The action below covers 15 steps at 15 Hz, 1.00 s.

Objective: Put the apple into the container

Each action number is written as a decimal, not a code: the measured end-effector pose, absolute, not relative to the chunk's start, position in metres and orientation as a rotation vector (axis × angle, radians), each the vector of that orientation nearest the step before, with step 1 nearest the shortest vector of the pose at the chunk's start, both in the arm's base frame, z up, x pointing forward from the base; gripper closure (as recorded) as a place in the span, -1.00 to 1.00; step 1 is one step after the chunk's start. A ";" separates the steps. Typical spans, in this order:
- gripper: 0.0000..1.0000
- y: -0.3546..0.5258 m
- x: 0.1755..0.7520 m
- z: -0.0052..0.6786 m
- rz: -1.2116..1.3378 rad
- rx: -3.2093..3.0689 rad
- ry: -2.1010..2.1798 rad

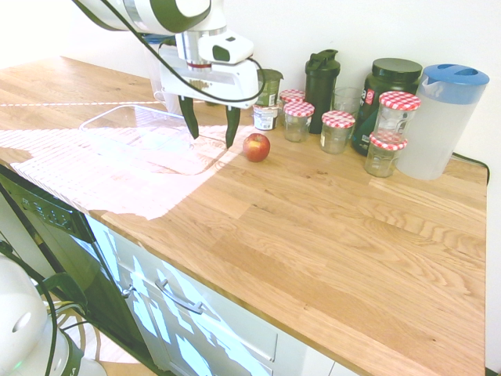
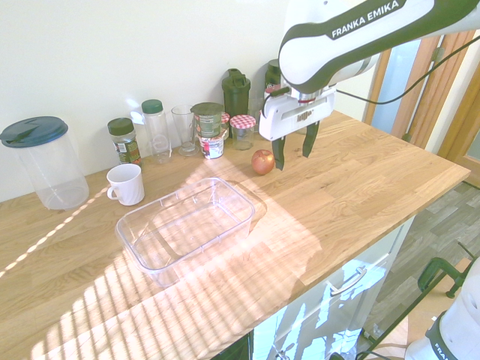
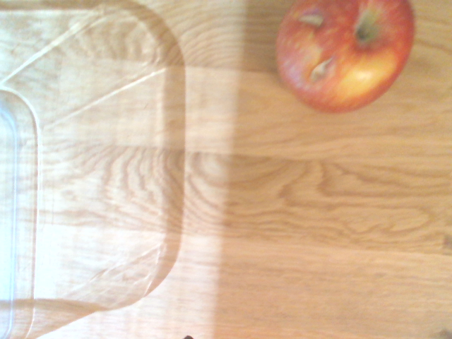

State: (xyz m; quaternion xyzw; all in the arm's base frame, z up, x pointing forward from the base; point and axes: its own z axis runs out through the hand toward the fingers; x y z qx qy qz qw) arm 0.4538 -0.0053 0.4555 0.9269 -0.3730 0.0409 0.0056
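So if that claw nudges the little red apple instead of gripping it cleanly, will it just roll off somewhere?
Probably it would roll a little: the apple is round and sits loose on the smooth wooden counter. Its skin looks glossy, so the open gripper might slip unless it closes near the widest part. It looks firm, so it should hold its shape when squeezed.
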 end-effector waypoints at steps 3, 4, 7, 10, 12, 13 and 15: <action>-1.00 -0.031 0.483 0.457 0.214 2.935 -1.149; -1.00 -0.037 0.498 0.451 0.225 2.943 -1.143; -1.00 -0.046 0.538 0.432 0.228 2.971 -1.081; -1.00 -0.040 0.559 0.414 0.250 3.017 -1.025; -1.00 -0.034 0.569 0.403 0.243 3.047 -0.949; -1.00 -0.034 0.574 0.399 0.249 3.052 -0.931; -1.00 -0.033 0.581 0.392 0.269 3.049 -0.907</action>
